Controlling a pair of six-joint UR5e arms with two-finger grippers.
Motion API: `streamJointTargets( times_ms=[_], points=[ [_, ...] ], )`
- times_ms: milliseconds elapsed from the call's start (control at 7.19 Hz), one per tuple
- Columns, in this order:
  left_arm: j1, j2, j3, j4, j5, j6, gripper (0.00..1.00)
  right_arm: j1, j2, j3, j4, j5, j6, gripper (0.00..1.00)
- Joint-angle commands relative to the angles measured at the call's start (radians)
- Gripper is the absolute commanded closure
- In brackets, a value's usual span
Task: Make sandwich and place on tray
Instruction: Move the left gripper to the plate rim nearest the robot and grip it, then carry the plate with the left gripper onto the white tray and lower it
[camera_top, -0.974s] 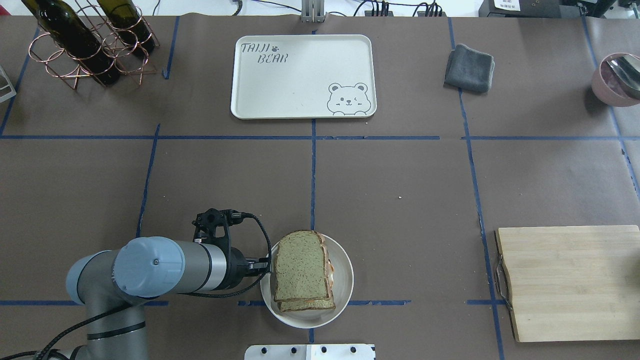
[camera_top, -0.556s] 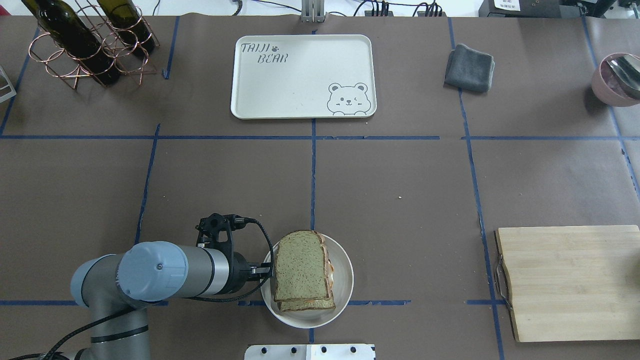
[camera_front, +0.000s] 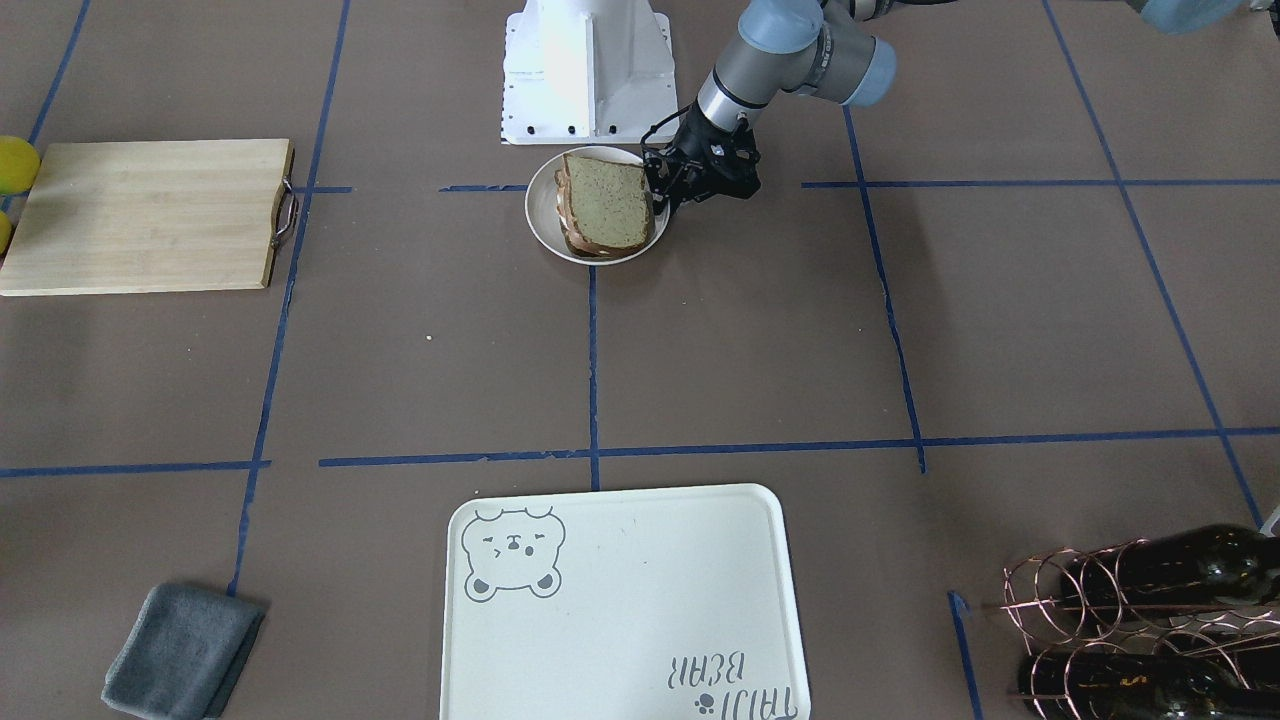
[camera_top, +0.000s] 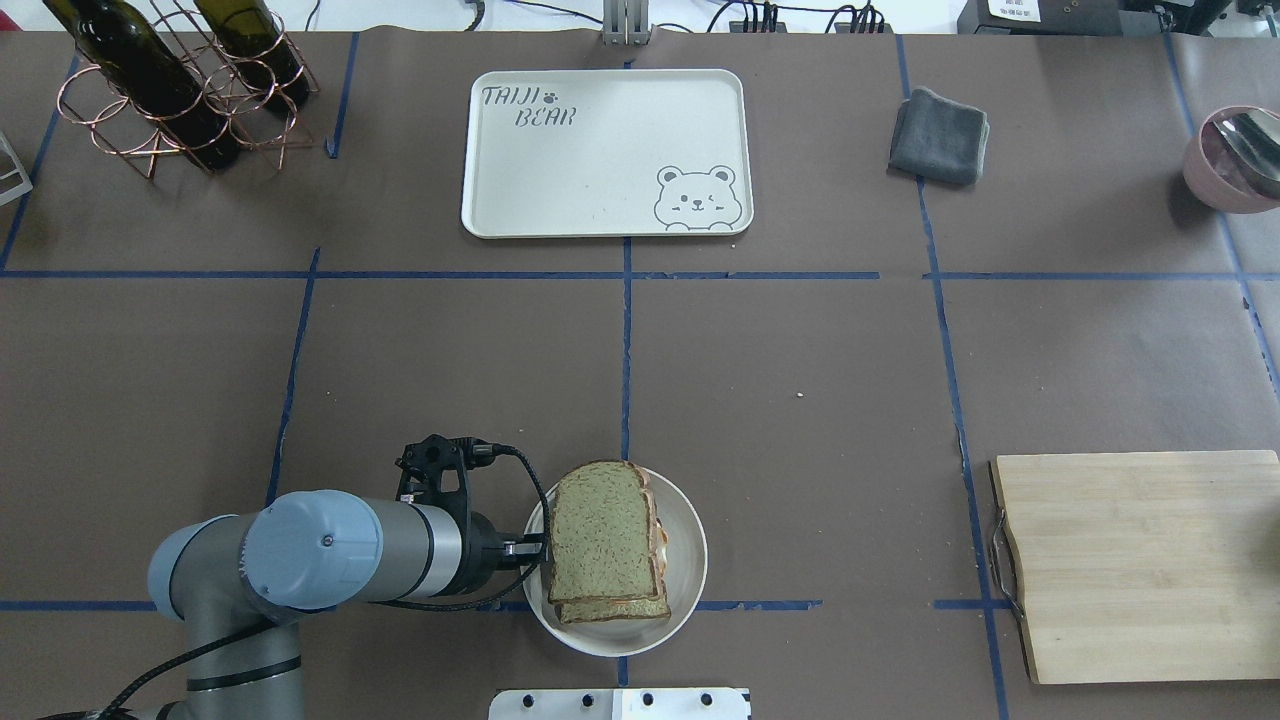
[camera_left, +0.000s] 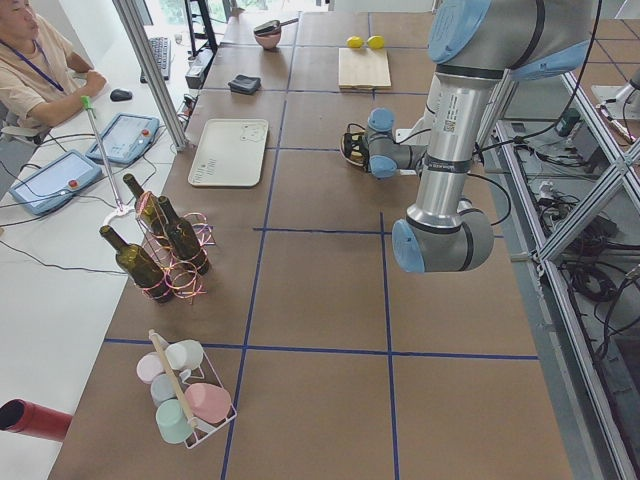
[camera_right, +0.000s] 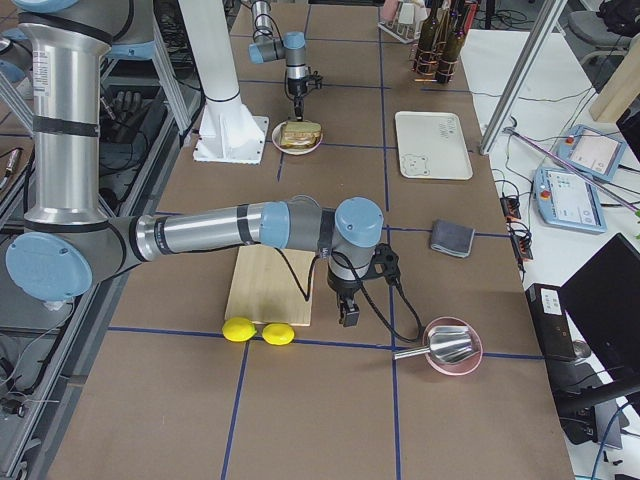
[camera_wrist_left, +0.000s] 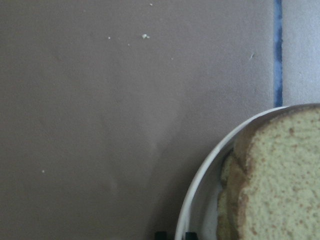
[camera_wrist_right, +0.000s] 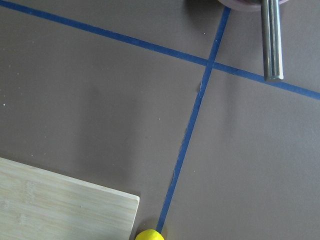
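Note:
The sandwich (camera_top: 605, 540), two speckled bread slices with white and orange egg showing at their edge, lies on a white round plate (camera_top: 690, 560) near the table's front. My left gripper (camera_top: 535, 548) is at the plate's left rim. In the left wrist view its two dark fingertips (camera_wrist_left: 161, 235) stand close together either side of that rim (camera_wrist_left: 200, 185), beside the sandwich (camera_wrist_left: 285, 175). The cream tray (camera_top: 600, 150) with the bear drawing lies bare at the far middle. My right gripper (camera_right: 347, 318) hangs near the cutting board; it is open.
A wooden cutting board (camera_top: 1140, 565) lies at the front right, with two lemons (camera_right: 255, 331) beyond its end. A grey cloth (camera_top: 940, 135) and a pink bowl with a metal scoop (camera_top: 1225, 160) are at the back right. A wire rack of wine bottles (camera_top: 170, 90) stands at the back left.
My left arm has shifted a little to the right and toward the robot, bringing the gripper further onto the plate's rim. The plate, sandwich and tray have not moved.

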Motion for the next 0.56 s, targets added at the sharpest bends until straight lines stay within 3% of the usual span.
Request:
streamJointTargets(
  times_ms=[0,278,417],
  points=[
    [-0.001,-0.002,-0.014,0.0,-0.002,0.0,1.0,0.0,0.001,0.0,0.0,0.0,0.0,0.0],
    [-0.012,-0.003,-0.059,0.002,-0.013,0.001,1.0,0.002,-0.001,0.0,0.0,0.0,0.0,0.0],
    [-0.072,-0.005,-0.062,0.0,-0.025,0.012,1.0,0.002,-0.002,0.0,0.0,0.0,-0.002,0.0]
  ],
)
